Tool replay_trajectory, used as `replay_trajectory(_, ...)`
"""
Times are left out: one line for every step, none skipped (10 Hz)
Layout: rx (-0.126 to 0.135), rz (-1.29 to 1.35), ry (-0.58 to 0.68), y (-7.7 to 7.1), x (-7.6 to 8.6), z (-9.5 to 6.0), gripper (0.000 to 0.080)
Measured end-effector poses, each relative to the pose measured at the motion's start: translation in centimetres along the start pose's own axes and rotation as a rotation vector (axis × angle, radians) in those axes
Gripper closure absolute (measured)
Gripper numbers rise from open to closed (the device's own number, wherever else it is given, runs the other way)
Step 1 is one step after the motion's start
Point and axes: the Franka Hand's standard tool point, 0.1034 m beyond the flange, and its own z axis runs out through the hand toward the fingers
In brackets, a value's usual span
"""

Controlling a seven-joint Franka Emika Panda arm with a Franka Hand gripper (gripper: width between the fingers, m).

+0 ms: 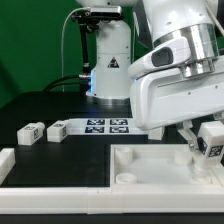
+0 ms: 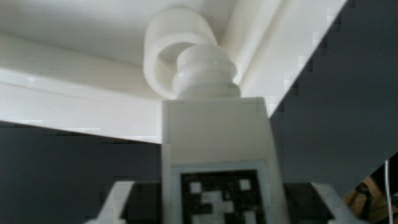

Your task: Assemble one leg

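My gripper (image 1: pixel 207 146) is shut on a leg (image 1: pixel 210 139), a chunky white peg with a black-and-white tag, at the exterior view's right. It holds the leg over the near right corner of the large white panel (image 1: pixel 150 170). In the wrist view the leg (image 2: pixel 217 140) stands between my fingers (image 2: pixel 128 200), tag facing the camera. Its rounded tip (image 2: pixel 199 70) sits at a round corner socket (image 2: pixel 175 32) of the panel (image 2: pixel 63 85). I cannot tell whether the tip is inside the socket.
Two loose legs (image 1: pixel 30 132) (image 1: pixel 57 130) lie on the dark table at the exterior view's left. The marker board (image 1: pixel 106 125) lies behind the panel. A white fence piece (image 1: pixel 6 160) stands at the front left. The arm's base (image 1: pixel 108 60) is at the back.
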Motion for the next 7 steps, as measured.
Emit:
replay_trajectory(-0.005,0.0,0.011,-0.08,-0.27,0.06,0.0509)
replay_trajectory(-0.006,-0.001,0.014,-0.23,-0.39,0.1,0.0509)
replay_trajectory(-0.008,-0.004,0.022,-0.43,-0.29,0.09,0.0509)
replay_trajectory(-0.011,-0.004,0.031,-0.42,-0.26,0.14,0.0509)
replay_trajectory(-0.019,-0.003,0.05,-0.28,-0.23,0.25,0.0509)
replay_trajectory(-0.025,-0.001,0.066,-0.24,-0.45,0.49,0.0509)
replay_trajectory(-0.032,0.001,0.082,-0.17,-0.84,0.72,0.0509)
